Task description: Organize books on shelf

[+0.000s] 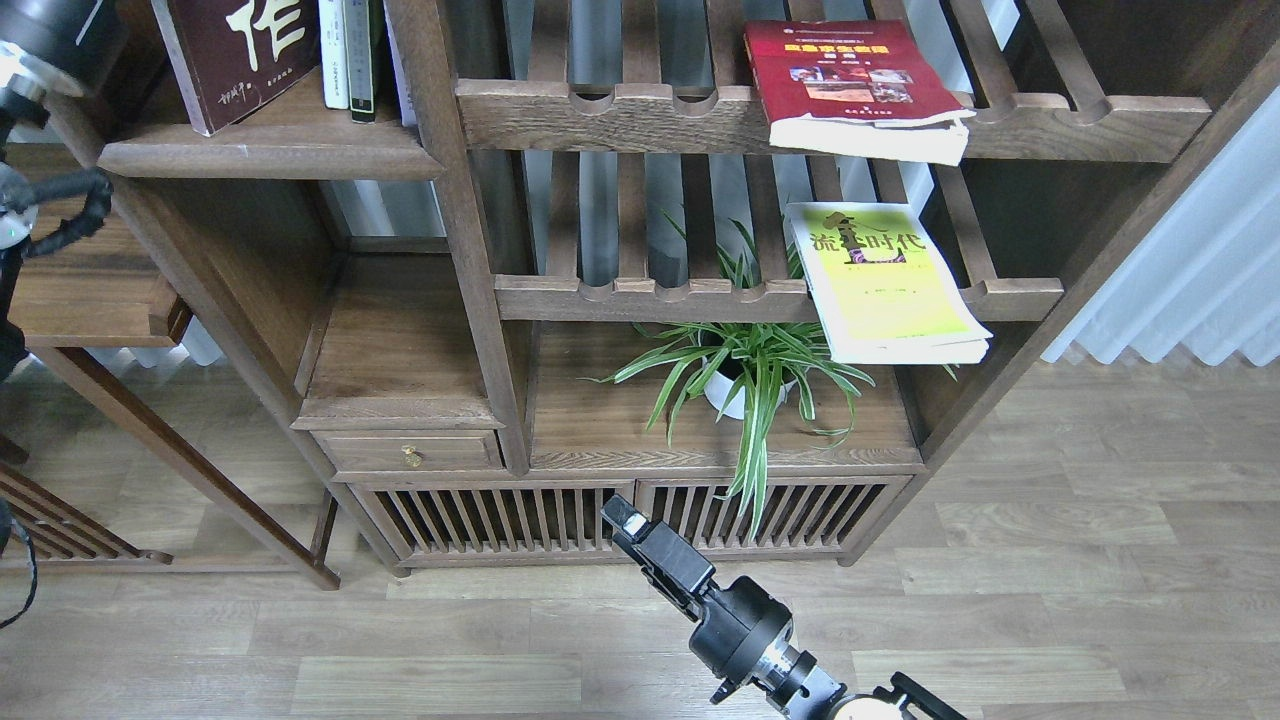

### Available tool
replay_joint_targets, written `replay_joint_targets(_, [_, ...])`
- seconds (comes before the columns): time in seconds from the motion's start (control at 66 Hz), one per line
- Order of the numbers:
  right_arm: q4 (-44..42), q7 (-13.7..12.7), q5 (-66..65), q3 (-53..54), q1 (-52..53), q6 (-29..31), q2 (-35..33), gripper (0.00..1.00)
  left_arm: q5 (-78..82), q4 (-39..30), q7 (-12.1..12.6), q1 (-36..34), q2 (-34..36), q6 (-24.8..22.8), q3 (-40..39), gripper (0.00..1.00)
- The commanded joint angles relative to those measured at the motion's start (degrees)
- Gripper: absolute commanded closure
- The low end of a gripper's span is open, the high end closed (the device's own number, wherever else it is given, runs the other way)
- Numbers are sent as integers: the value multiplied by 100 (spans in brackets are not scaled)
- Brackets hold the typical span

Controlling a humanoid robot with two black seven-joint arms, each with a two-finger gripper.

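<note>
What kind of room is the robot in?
Probably a living room or study: a big wooden bookcase holding books like the red book, a potted plant, and white curtains.

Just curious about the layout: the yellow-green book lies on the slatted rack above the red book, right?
Not quite. The head view shows the yellow-green book lying on the slatted rack below the red book, not above it. The red one is on the higher rack.

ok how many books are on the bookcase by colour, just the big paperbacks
dark maroon book: 1
red book: 1
yellow-green book: 1
total: 3
</note>
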Motion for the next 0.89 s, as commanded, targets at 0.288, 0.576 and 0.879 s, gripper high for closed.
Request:
replay_joint_targets(0.288, [26,8,10,19,-3,0,0,6,-869,-1073,-4,-161,84,-137,-457,49])
replay_joint_targets(0.576, [650,61,378,722,94,0,0,6,-1212,-1688,23,894,374,-137,-834,49])
replay_joint_targets(0.879, [808,79,493,907,76,0,0,6,-2135,-2321,5,1325,322,-137,-835,48])
